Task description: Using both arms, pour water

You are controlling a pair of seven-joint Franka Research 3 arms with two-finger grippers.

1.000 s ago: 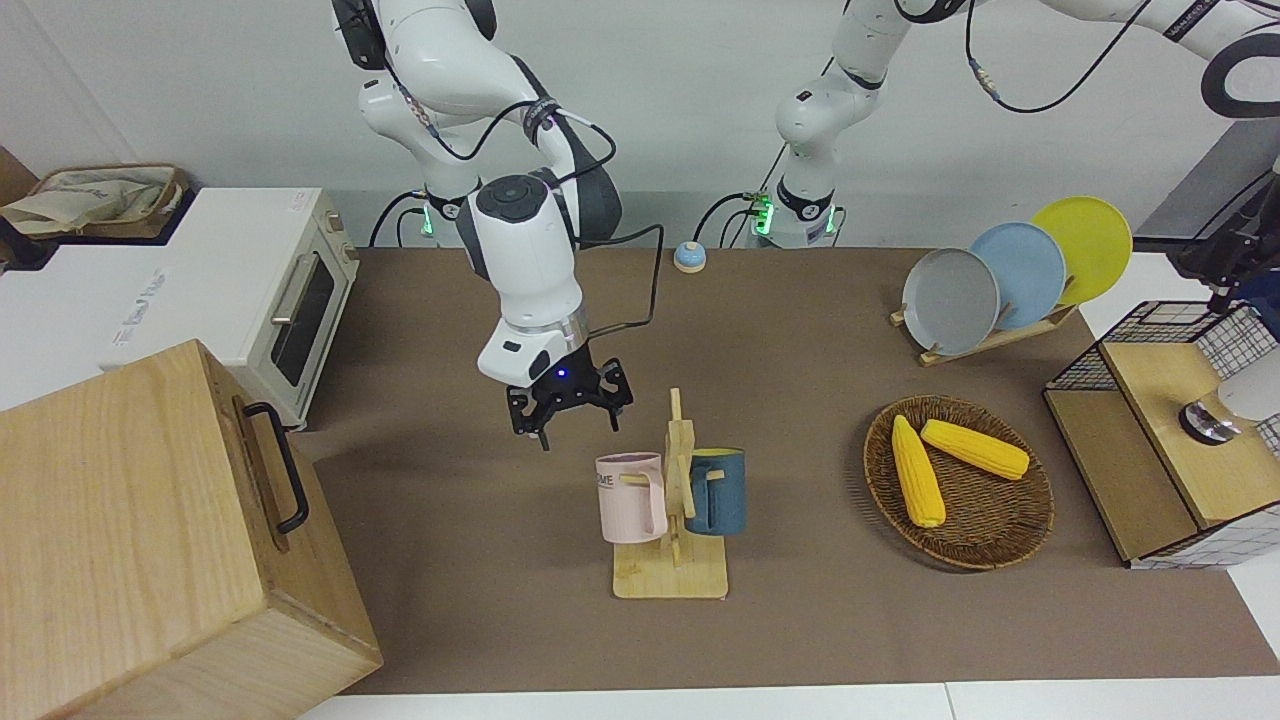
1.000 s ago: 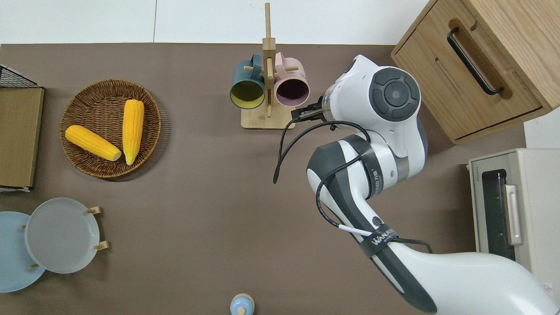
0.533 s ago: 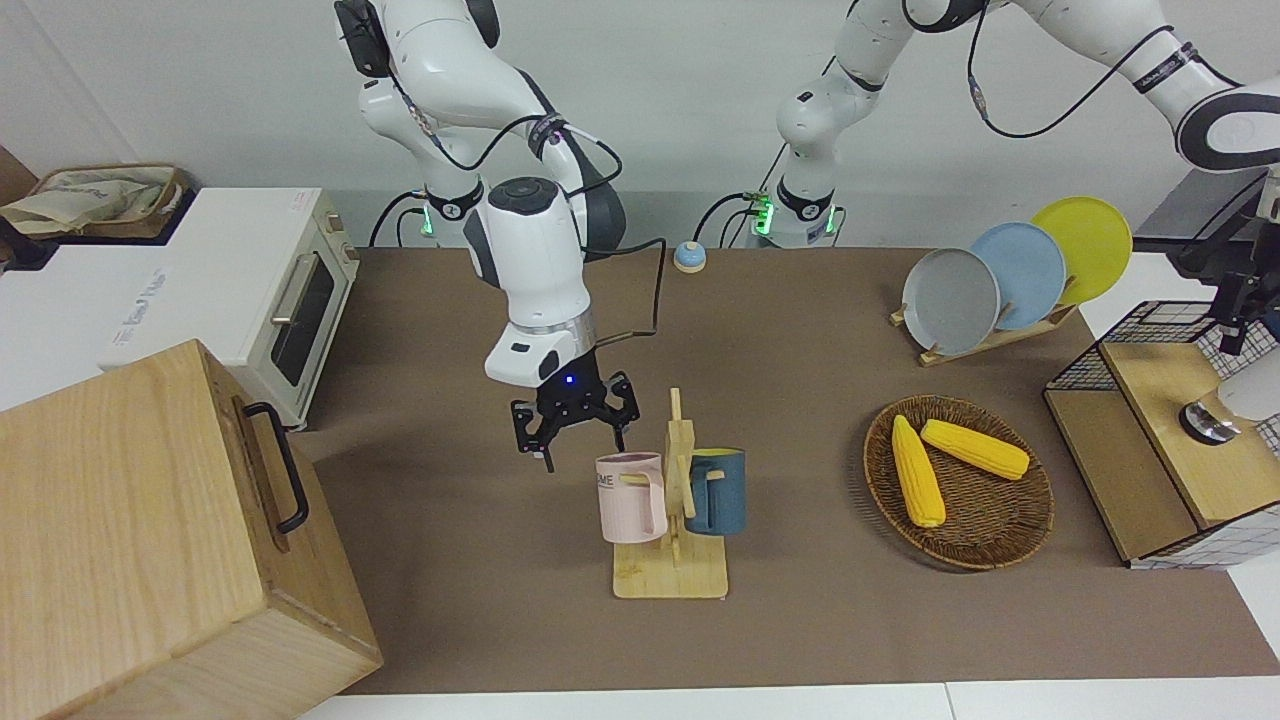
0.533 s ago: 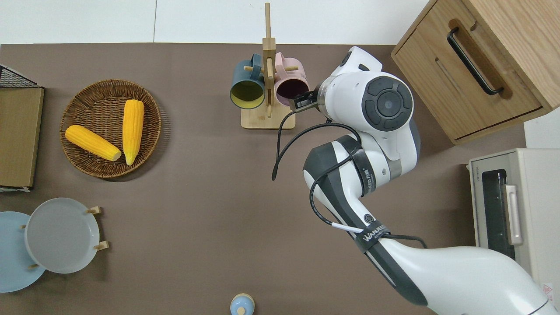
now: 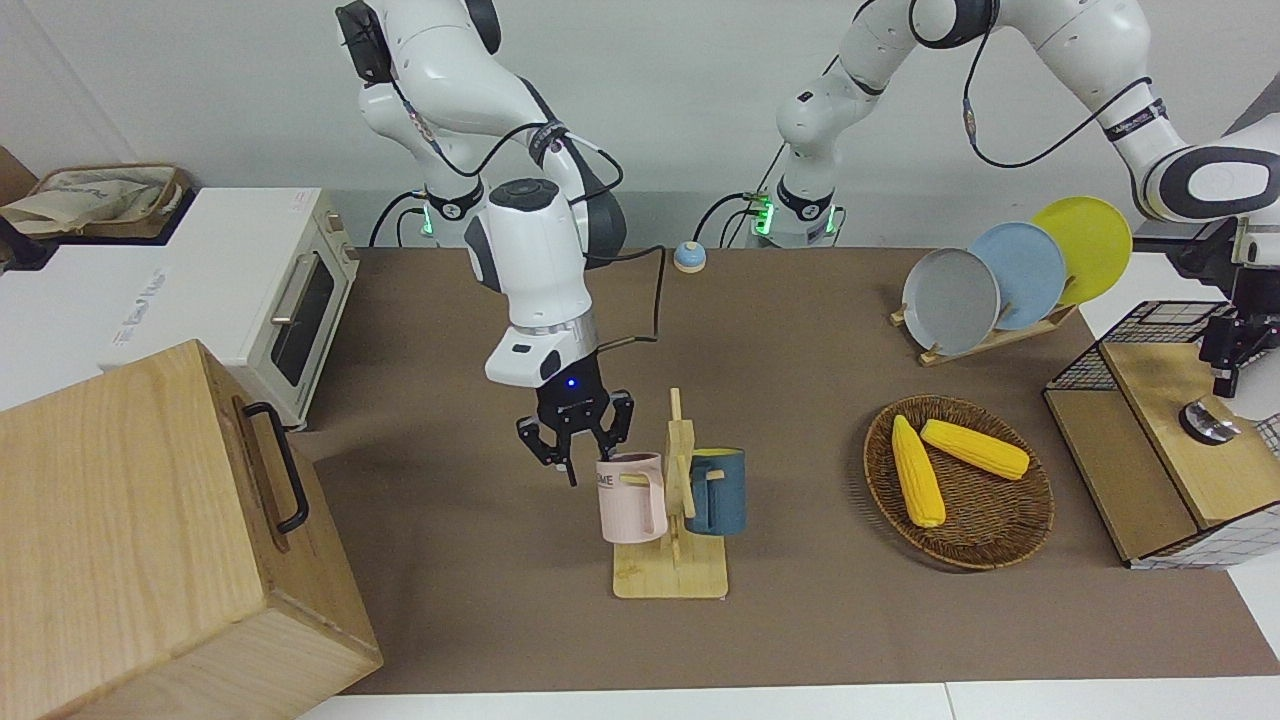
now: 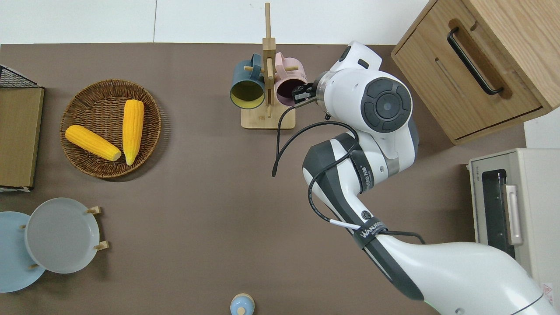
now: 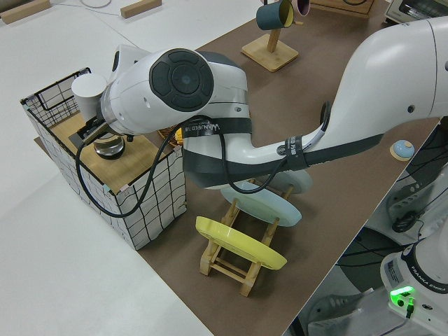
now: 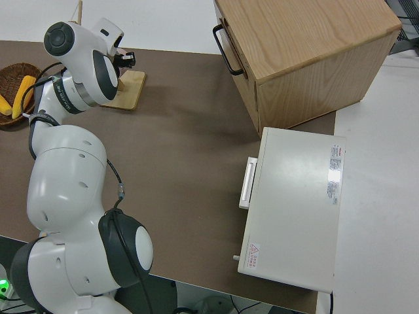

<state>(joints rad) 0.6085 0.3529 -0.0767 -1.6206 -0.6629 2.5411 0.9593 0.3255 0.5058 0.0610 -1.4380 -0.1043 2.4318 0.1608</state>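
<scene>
My right gripper (image 5: 578,452) (image 6: 302,92) is half open, its fingers closing at the rim of a pink mug (image 5: 630,497) (image 6: 289,83). That mug hangs on a wooden rack (image 5: 672,575) next to a dark blue mug (image 5: 718,490) (image 6: 247,85). My left gripper (image 5: 1232,350) hangs over a wire shelf box (image 5: 1160,330) at the left arm's end of the table. A metal-topped object (image 5: 1205,420) (image 7: 108,145) stands on that box, just below the gripper, beside a white cylinder (image 7: 89,91). No water shows in any view.
A wicker basket (image 5: 1000,540) holds two corn cobs. A plate rack (image 5: 1000,335) carries grey, blue and yellow plates. A wooden cabinet (image 5: 150,540) and a white oven (image 5: 290,300) stand at the right arm's end. A small blue bell (image 5: 689,257) sits near the robots.
My right gripper moved sideways to the pink mug's rim. My left arm swung lower over the wire shelf box.
</scene>
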